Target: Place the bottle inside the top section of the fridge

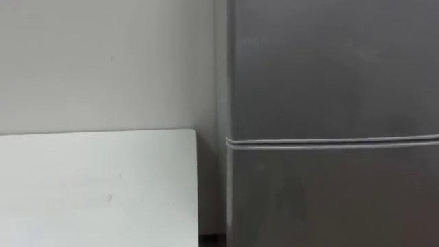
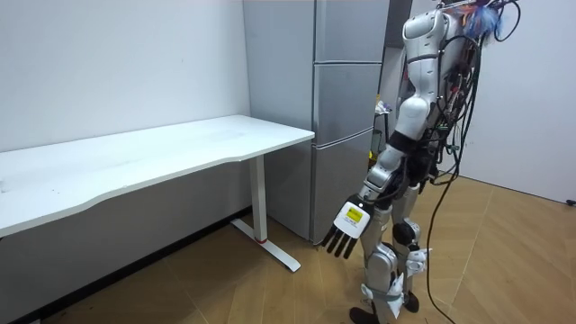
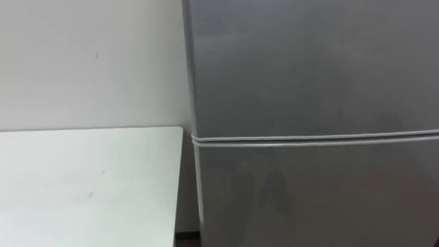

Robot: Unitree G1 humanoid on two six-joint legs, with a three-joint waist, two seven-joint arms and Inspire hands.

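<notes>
1. In the left eye view we face the grey fridge (image 1: 329, 68) head on. Its doors are shut, and a pale seam (image 1: 329, 141) runs level across the front between two door panels. To the left of the fridge lies the corner of a white table (image 1: 96, 185), set against a plain light wall (image 1: 103, 62).
2. The right eye view gives us the same shut front and the same table corner.
3. In the room view the robot stands upright on the wooden floor (image 2: 513, 261), close before the fridge and just past the table's end. Its left hand (image 2: 346, 225) hangs low beside its thigh with the fingers straight and pointing down, and it holds nothing. We cannot tell where the bottle is.
</notes>
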